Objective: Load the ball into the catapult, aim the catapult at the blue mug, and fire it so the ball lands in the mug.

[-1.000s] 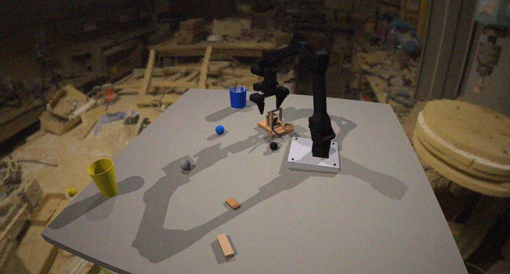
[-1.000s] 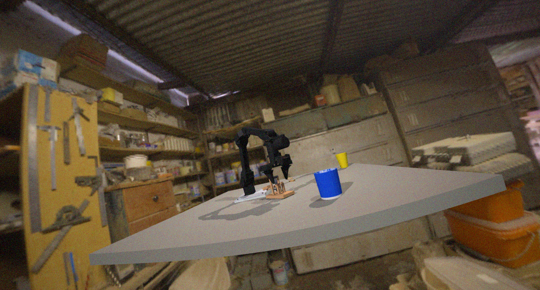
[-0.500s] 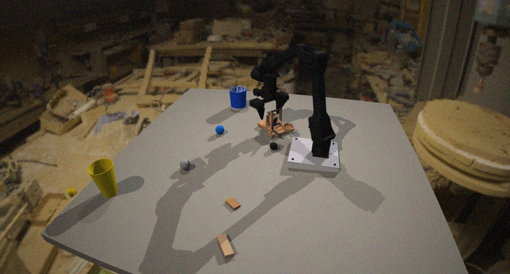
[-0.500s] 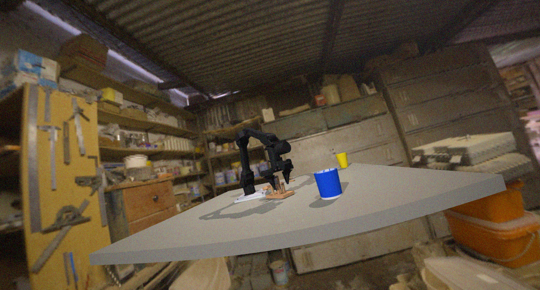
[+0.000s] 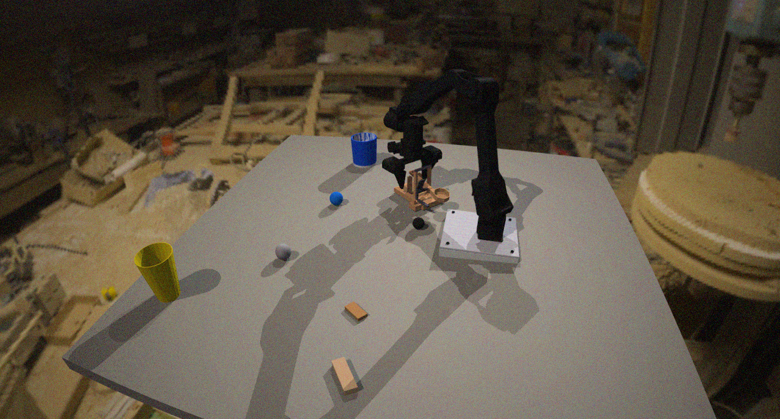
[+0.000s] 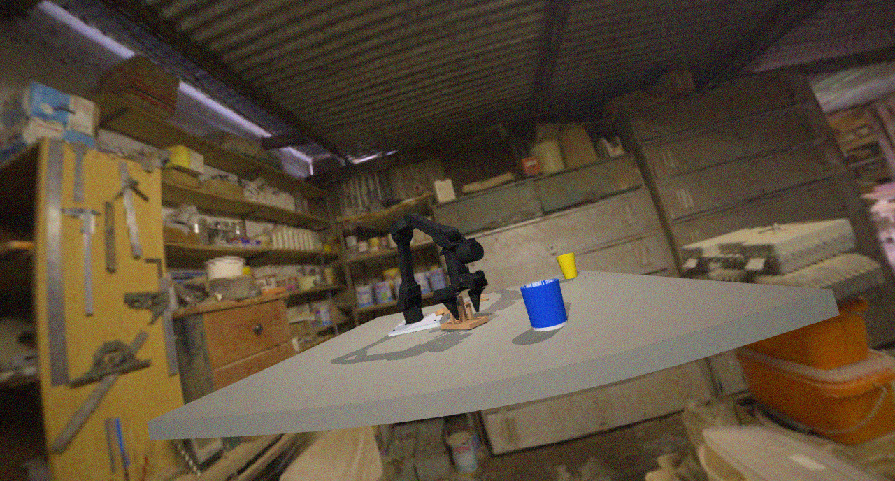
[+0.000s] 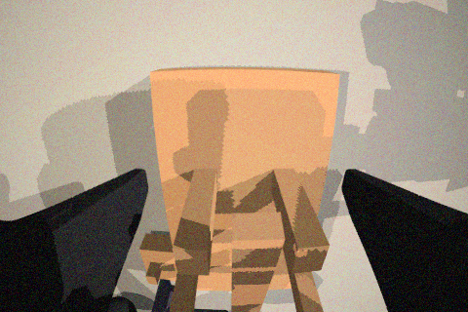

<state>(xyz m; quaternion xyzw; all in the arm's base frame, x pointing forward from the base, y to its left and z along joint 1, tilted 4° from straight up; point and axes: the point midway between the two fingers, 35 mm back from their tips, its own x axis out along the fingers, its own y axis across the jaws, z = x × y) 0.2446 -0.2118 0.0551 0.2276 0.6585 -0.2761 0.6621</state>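
The wooden catapult stands on the grey table just in front of the arm's white base plate. Its round cup looks empty. My gripper is open and low over the catapult, with one finger on each side of its upright frame and not touching it. A black ball lies on the table close beside the catapult. The blue mug stands upright at the far edge, left of the catapult.
A blue ball and a grey ball lie further left on the table. A yellow cup stands at the left edge. Two small wooden blocks lie near the front.
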